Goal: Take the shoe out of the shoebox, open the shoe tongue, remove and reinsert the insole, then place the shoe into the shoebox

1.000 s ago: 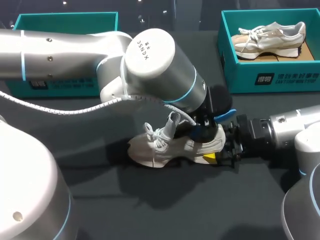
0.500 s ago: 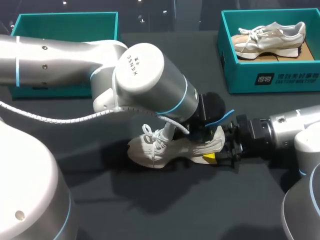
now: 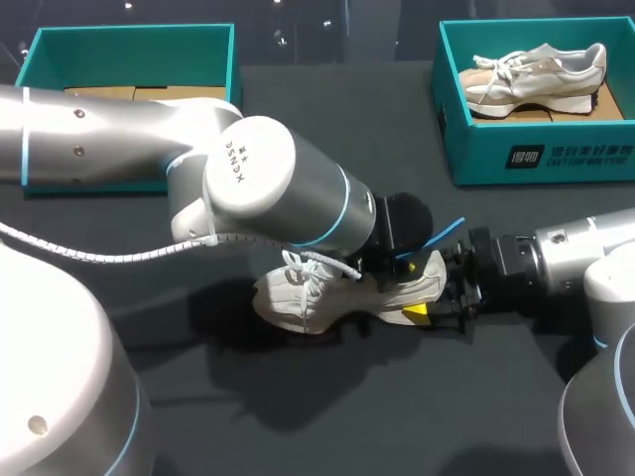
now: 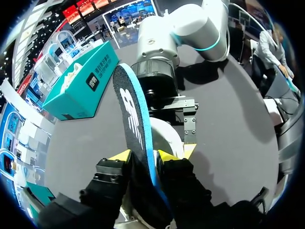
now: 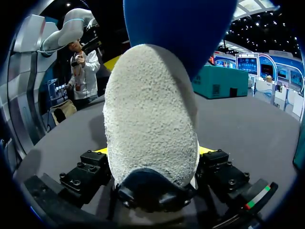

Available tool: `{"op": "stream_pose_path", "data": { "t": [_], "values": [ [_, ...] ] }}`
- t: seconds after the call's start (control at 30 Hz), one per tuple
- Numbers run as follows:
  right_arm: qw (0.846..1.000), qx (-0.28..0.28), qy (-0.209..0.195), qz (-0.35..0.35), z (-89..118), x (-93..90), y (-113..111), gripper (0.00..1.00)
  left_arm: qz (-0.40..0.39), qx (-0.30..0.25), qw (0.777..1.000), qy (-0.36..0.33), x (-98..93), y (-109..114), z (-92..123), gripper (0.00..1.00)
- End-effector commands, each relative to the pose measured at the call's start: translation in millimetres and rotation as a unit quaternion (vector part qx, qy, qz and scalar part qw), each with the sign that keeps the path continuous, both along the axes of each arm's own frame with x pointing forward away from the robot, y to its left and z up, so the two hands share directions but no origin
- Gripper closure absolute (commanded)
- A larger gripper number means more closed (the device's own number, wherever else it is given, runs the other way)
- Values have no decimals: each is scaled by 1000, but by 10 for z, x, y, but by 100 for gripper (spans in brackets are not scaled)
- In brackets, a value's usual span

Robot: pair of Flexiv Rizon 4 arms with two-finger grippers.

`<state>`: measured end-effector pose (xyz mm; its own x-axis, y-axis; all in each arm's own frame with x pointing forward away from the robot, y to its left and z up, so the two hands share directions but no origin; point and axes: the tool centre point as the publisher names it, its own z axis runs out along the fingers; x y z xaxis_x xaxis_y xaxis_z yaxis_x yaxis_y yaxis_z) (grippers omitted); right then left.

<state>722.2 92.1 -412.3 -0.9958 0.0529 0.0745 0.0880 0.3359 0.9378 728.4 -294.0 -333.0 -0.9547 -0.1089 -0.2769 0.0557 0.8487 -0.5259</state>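
On the dark table (image 3: 327, 416), left gripper (image 4: 143, 155), pinching the insole (image 4: 131, 109), has sunk toward the shoe (image 3: 298, 297) that right gripper (image 5: 152, 151) clamps.

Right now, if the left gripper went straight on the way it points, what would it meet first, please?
Most likely the heel of the shoe, just past the tips of the left gripper, which is shut on the blue insole. The right gripper lies beyond; depth is hard to judge.
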Motion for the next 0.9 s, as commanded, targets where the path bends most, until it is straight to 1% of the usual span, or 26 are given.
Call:
{"op": "stream_pose_path", "data": {
  "t": [0.03, 0.07, 0.17, 0.3, 0.57, 0.73, 0.9],
  "values": [
    [1000, -2, 0, -1, 5, -13, 14, 100, 0, -4, 1000, 1, 30, -30, -58, 87],
    [1000, -2, 0, -1, 5, -13, 14, 100, -2, -6, 1000, 7, 39, -36, -65, 100],
    [1000, -2, 0, -1, 5, -13, 14, 100, -3, -8, 1000, 19, 77, -44, -42, 100],
    [1000, -2, 0, -1, 5, -13, 14, 100, -7, -13, 999, 32, 83, -46, 89, 100],
    [1000, -2, 0, -1, 5, -13, 14, 100, -23, -17, 998, 63, -43, -116, 521, 100],
    [1000, -2, 0, -1, 5, -13, 14, 100, -36, -23, 994, 102, -105, -239, 768, 100],
    [1000, -2, 0, -1, 5, -13, 14, 100, -53, -45, 988, 139, -187, -359, 1061, 100]
  ]
}}
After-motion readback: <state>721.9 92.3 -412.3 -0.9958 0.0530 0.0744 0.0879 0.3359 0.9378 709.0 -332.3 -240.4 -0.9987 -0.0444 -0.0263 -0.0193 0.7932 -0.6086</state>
